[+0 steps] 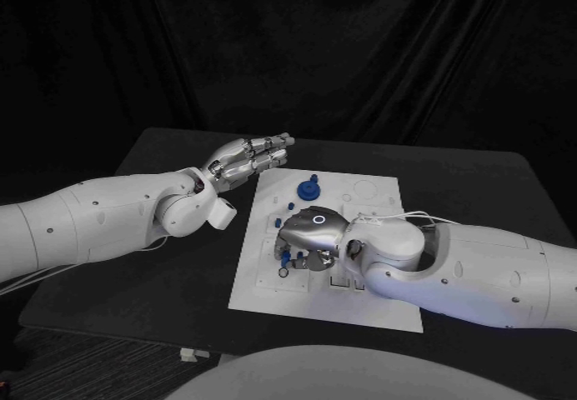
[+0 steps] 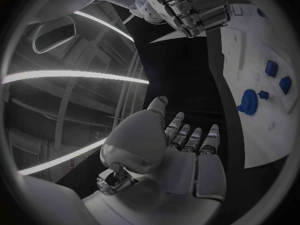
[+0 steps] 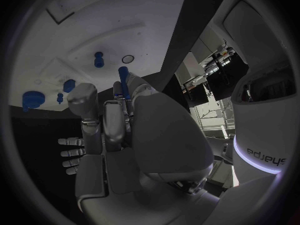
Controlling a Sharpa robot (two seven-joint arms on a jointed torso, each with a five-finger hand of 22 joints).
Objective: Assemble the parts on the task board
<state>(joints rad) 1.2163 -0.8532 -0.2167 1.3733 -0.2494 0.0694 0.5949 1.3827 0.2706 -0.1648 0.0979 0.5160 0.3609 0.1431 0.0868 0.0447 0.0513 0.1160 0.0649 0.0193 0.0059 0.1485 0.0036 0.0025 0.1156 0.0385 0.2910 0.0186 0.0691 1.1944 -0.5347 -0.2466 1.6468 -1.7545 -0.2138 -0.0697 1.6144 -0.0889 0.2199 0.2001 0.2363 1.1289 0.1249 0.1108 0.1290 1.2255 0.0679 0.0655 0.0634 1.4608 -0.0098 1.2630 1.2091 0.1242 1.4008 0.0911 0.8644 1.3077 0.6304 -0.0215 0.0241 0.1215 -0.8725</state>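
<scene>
- The right hand (image 1: 315,239) is down over the middle of the task board (image 1: 361,300), palm turned down; its fingers (image 3: 87,105) are curled in, and the right wrist view shows a slim blue part (image 3: 123,77) pinched up between the fingertips, standing above the white plate.
- The left hand (image 1: 247,158) hangs above the dark desk (image 1: 168,283) just past the board's far left corner, fingers (image 2: 187,137) stretched out straight, side by side, holding nothing and touching nothing.
- On the far end of the board, beyond the right hand, sits a round blue part (image 1: 309,190) with a small knob on top; the left wrist view shows it near the board's edge with a tiny blue piece (image 2: 263,94) just beside it.
- Two squarish blue parts (image 2: 270,68) lie further in on the plate, apart from the round one.
- Under and beside the right hand's fingers a few small blue parts (image 1: 285,261) show on the board; I cannot tell whether they stand in holes or lie loose.
- The board lies flat on the desk, slightly askew, between the two white arms.
</scene>
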